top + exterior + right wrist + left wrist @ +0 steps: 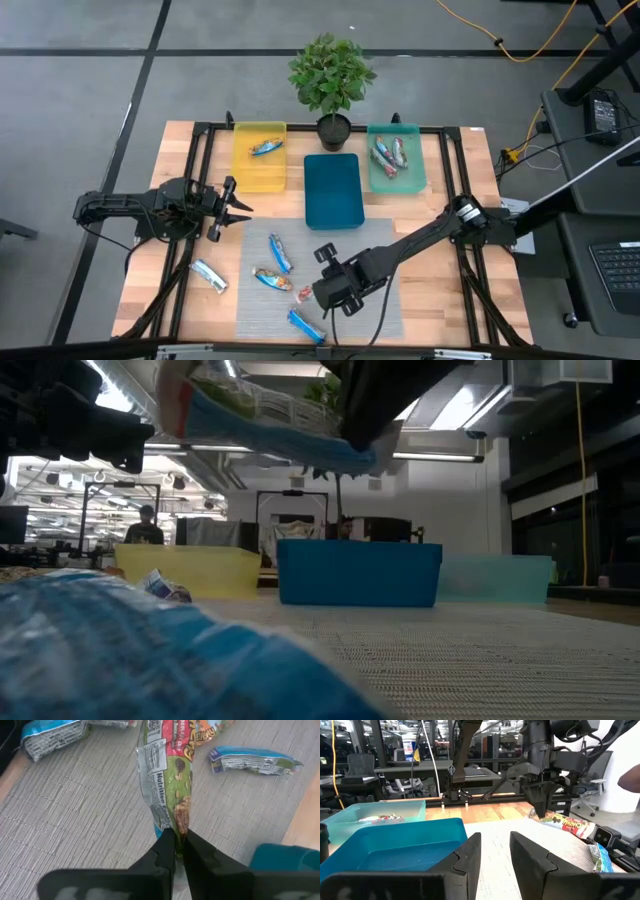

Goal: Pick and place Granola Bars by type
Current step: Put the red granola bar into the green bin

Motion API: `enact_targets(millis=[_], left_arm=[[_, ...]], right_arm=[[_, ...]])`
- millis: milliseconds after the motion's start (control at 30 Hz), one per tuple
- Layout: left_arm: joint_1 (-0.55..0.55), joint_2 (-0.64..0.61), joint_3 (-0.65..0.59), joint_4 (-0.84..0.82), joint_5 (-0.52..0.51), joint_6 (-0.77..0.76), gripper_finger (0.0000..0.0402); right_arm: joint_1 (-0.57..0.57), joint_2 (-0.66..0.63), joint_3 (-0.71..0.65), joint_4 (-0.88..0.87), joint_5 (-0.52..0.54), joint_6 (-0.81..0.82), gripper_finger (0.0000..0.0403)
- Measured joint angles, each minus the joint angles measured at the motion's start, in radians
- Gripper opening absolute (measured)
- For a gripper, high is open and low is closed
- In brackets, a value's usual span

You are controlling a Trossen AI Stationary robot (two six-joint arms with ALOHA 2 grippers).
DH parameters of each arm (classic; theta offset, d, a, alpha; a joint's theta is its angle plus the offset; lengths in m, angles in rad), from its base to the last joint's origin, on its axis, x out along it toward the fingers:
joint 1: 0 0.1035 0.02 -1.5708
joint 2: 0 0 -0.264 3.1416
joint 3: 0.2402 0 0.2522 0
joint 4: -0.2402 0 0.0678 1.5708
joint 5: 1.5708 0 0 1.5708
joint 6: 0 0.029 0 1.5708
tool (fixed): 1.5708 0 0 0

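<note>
- A sorting job part done: the right gripper (179,840), low over the grey mat (380,240) near the table's front, pinches the end of a red-orange granola bar (167,775); the wrapper hangs from the pressed-together fingers, lifted clear of the mat, as the low view suggests, though that view is crowded.
- The left gripper (238,210) waits at the left side of the table, beside the yellow tray (258,172); its fingers stand slightly apart, holding nothing.
- Already sorted: one bar (266,148) lies in the yellow tray; two or three more (390,155) lie in the teal tray (420,160); the blue tray (333,195) between them appears to hold none.
- Still loose: a blue bar (279,252) and a red-orange one (271,278) on the mat; another blue bar (306,325) at the mat's front edge; a silvery one (209,275) on the bare wood to the left.
- Judged from this, less than half is done; the held bar needs carrying to a tray, then four more remain.
</note>
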Motion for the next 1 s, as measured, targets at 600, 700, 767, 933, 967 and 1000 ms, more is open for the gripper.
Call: enact_targets(millis=[600,700,767,933,967,1000], left_arm=[[0.0,0.0,0.0,0.0,0.0,0.0,0.0096],[0.0,0.0,0.0,0.0,0.0,0.0,0.0094],[0.0,0.0,0.0,0.0,0.0,0.0,0.0093],[0.0,0.0,0.0,0.0,0.0,0.0,0.0096],[0.0,0.0,0.0,0.0,0.0,0.0,0.0097],[0.0,0.0,0.0,0.0,0.0,0.0,0.0097]], right_arm=[[-0.038,-0.2,0.002,-0.3,0.233,0.112,0.0034],[-0.042,-0.274,0.001,-0.357,0.303,0.16,0.0034],[-0.045,-0.325,0.001,-0.392,0.344,0.182,0.0034],[-0.072,-0.47,0.0,-0.429,0.404,0.195,0.0034],[-0.084,-0.501,0.0,-0.429,0.406,0.195,0.0034],[-0.097,-0.532,0.0,-0.43,0.409,0.195,0.0034]])
